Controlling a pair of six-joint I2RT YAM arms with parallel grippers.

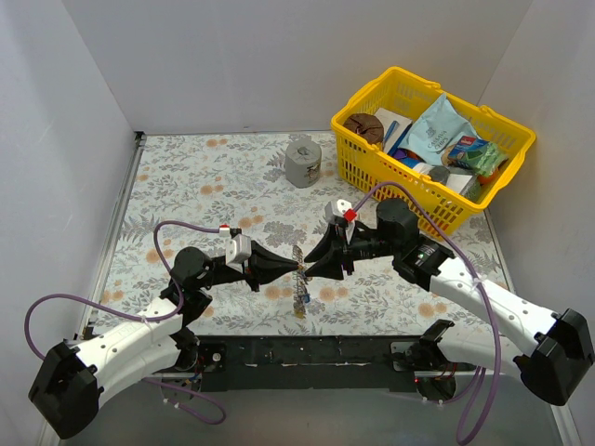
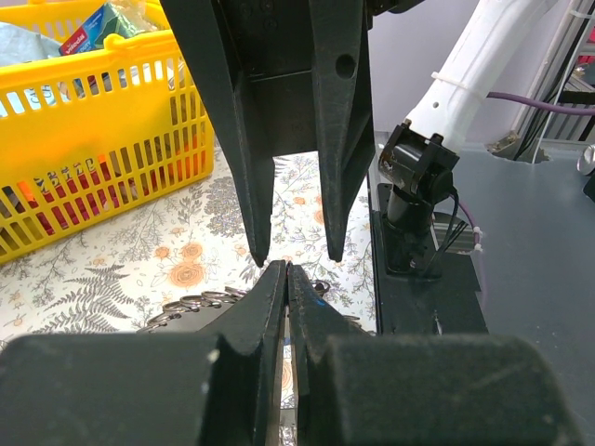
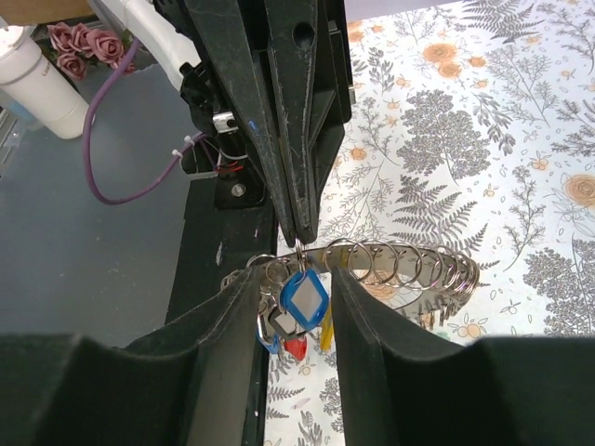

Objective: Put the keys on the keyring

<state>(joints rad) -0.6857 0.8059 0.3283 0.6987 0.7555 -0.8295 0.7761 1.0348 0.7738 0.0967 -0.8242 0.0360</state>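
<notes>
Keys (image 3: pixel 305 295) between two hands

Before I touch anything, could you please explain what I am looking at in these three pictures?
These are two robot arms bolted at the near edge of a table with a flowered cloth. Each arm ends in a two-fingered hand. One picture looks down from above and behind. The other two come from a camera on each wrist, so each shows its own fingers at the bottom and the other hand opposite. On the table stand a grey can and a yellow basket of packets. The left hand is shut, pinching the keyring, a curved string of wire loops. The keys, with coloured heads, hang below it. The right hand is open, its fingers either side of the keys.
</notes>
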